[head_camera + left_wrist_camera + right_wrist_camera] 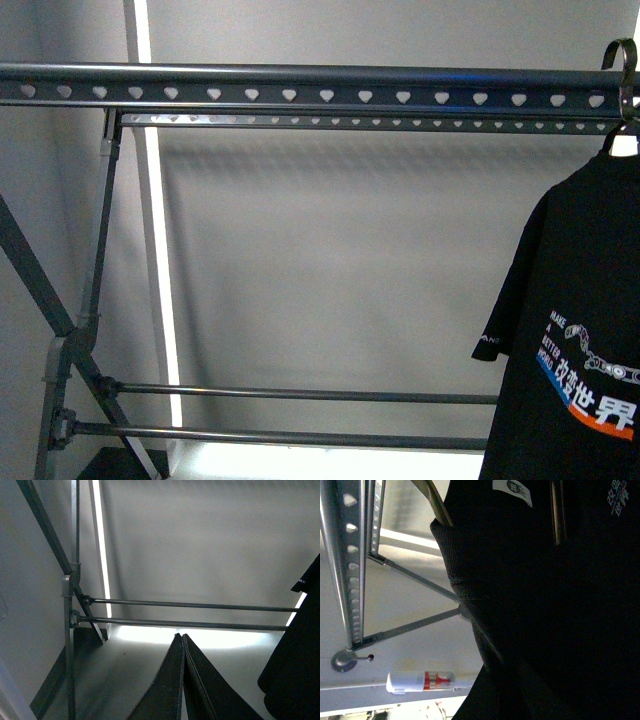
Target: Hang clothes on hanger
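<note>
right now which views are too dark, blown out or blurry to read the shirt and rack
Front view: evenly lit, rack holes crisp, shirt print readable, a bright strip glaring behind. Left wrist view: glare low behind the bars, left gripper a dark silhouette with its tips together, shirt only a black edge. Right wrist view: shirt fills the centre and right, nearly featureless black; rack sharp.

Left gripper: I see its two dark fingers rising from the bottom centre, tips pressed together, nothing between them.
Rack: I've got its grey slanted leg and upright post down the left side of the frame.
Lower bars: two thin horizontal rods cross mid-frame, one just above the other.
T-shirt: black fabric hangs at the right edge; I make out small white sleeve lettering, unreadable.
Wall: plain grey, with a bright vertical strip at upper left.
</note>
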`<state>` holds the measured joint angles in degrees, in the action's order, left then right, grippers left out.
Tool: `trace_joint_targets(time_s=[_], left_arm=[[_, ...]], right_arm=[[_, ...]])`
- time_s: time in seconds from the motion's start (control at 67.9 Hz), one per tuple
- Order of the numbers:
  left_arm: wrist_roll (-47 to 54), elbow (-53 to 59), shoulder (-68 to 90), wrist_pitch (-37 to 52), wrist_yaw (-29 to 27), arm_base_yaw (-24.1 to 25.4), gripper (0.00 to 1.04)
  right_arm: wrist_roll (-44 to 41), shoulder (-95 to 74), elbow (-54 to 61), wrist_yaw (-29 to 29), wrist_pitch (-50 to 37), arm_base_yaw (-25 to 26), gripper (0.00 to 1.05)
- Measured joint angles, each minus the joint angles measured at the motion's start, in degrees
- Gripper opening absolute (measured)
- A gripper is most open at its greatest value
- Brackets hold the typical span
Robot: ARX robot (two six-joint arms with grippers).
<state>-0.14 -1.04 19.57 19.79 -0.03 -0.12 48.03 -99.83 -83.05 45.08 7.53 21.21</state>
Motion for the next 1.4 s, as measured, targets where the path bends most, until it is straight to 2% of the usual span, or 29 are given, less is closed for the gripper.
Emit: trace_joint_targets(time_s=[0.457, 0.619, 0.722, 1.105, 1.253, 1.4], left_arm=[[0.0, 0.0, -7.6, -7.5, 0.0, 0.0, 0.04], [0.0, 0.0, -9.7, -9.7, 0.0, 0.0, 0.04], [0.0, 0.0, -17.0, -18.6, 0.0, 0.0, 0.04], [0.0, 0.0, -19.3, -19.6, 0.0, 0.0, 0.04], [0.0, 0.0, -19.3, -19.6, 0.0, 0.0, 0.04], [0.0, 0.0, -19.3, -19.6, 0.0, 0.0, 0.04]], right_arm=[[-0.5, -8.8, -13.3, -5.1, 3.9, -3.4, 0.04], [1.8, -11.5, -16.4, -7.1, 3.7, -4.4, 0.04], [2.8, -12.7, -18.5, -8.3, 4.3, -5.0, 0.04], [2.9, -13.3, -16.1, -11.3, 3.3, -6.8, 0.04], [0.8, -12.7, -13.0, -12.1, 1.2, -6.8, 0.26], [-1.5, -9.8, -6.9, -11.3, -2.9, -5.9, 0.52]])
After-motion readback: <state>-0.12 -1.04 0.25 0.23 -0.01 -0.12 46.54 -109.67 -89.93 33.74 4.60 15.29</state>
